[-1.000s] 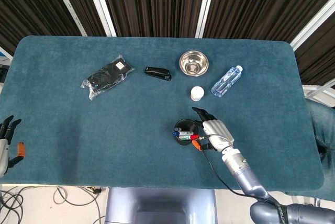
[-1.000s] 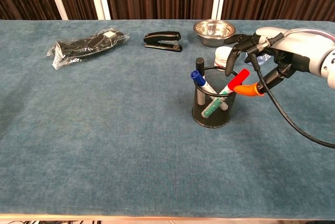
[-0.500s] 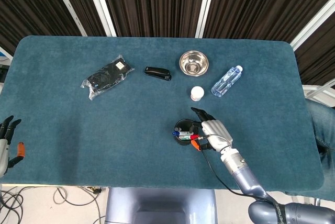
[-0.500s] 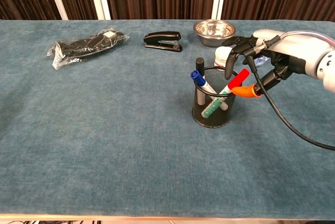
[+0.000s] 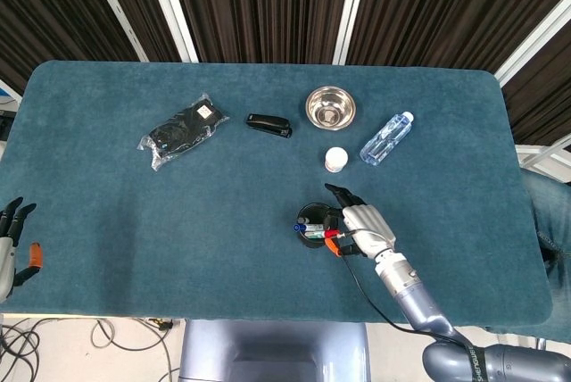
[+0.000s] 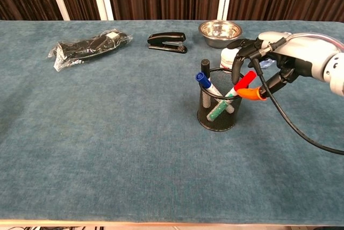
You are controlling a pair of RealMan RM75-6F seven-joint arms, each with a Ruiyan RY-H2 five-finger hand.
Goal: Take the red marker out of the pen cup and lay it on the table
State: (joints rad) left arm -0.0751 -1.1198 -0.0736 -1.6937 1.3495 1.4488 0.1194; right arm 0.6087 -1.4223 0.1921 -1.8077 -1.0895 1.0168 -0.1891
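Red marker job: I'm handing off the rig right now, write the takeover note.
Right hand: at the pen cup, fingers and thumb either side of the red marker; no firm pinch visible, grip unclear.
Left hand: off the table's near left edge, open, idle.
Red marker stands in the cup, leaning right, with the blue marker and others.
Done: approach.
Left: pinch, lift out, lay on the table.

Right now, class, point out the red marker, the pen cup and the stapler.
red marker (image 6: 245,80), chest view, on its red cap.
pen cup (image 6: 216,118), chest view, on its mesh wall.
stapler (image 6: 167,41), chest view, on its black top.
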